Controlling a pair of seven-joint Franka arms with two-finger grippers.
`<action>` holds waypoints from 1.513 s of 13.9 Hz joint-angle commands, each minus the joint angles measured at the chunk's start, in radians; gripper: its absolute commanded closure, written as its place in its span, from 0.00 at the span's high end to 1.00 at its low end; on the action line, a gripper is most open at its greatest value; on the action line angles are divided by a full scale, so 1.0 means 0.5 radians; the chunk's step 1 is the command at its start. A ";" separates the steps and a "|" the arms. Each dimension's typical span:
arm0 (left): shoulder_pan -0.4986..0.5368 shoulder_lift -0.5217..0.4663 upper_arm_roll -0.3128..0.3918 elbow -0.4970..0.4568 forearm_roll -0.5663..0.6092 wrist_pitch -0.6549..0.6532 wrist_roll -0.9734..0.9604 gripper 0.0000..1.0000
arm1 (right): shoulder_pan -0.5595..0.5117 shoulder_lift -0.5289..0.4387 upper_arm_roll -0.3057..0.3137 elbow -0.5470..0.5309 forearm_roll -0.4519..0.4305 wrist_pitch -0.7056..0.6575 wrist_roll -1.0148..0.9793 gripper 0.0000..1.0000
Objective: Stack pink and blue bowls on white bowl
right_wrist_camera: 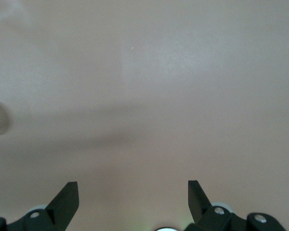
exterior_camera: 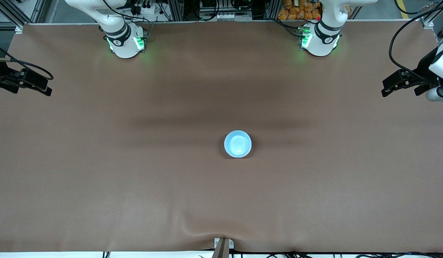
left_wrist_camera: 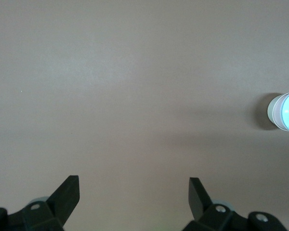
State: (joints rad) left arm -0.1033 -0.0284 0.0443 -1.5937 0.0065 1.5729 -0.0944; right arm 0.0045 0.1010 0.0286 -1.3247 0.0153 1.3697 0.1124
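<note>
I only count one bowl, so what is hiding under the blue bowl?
The blue bowl sits on top of a stack mid-table. The left wrist view shows a pale side wall beneath it. Whether that is pink, white, or both cannot be told.

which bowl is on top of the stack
The blue bowl: its sky-blue inside faces up mid-table. The left wrist view shows a pale wall beneath its rim; no other bowl can be told apart.

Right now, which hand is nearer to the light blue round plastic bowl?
Left. The left hand hangs over its end of the table; the right hand, over its own end, is farther from the blue bowl.
</note>
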 commanded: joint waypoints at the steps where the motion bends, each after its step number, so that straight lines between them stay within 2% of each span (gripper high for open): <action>1: 0.007 0.001 -0.003 0.012 -0.007 0.011 0.048 1.00 | -0.046 -0.205 0.038 -0.259 -0.034 0.032 -0.114 1.00; 3: 0.001 0.005 -0.003 0.009 -0.007 0.011 0.045 1.00 | -0.061 -0.233 0.041 -0.283 -0.027 0.089 -0.117 1.00; 5: -0.017 0.029 -0.009 0.009 -0.007 0.011 0.020 1.00 | -0.086 -0.315 0.038 -0.415 -0.021 0.205 -0.175 1.00; 10: -0.024 0.023 -0.030 0.009 -0.004 0.008 0.005 1.00 | -0.107 -0.276 0.062 -0.180 -0.055 0.123 -0.206 1.00; 15: -0.014 0.008 -0.088 -0.012 0.002 -0.044 0.002 1.00 | -0.076 -0.285 0.066 -0.204 -0.086 0.052 -0.295 1.00; 21: 0.007 -0.029 -0.079 -0.003 0.002 -0.139 0.008 1.00 | -0.083 -0.285 0.066 -0.201 -0.070 0.062 -0.351 1.00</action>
State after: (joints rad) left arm -0.1052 -0.0222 0.0067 -1.5986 0.0065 1.5315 -0.0944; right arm -0.0184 -0.0339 0.0484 -1.4244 -0.0076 1.4029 -0.0457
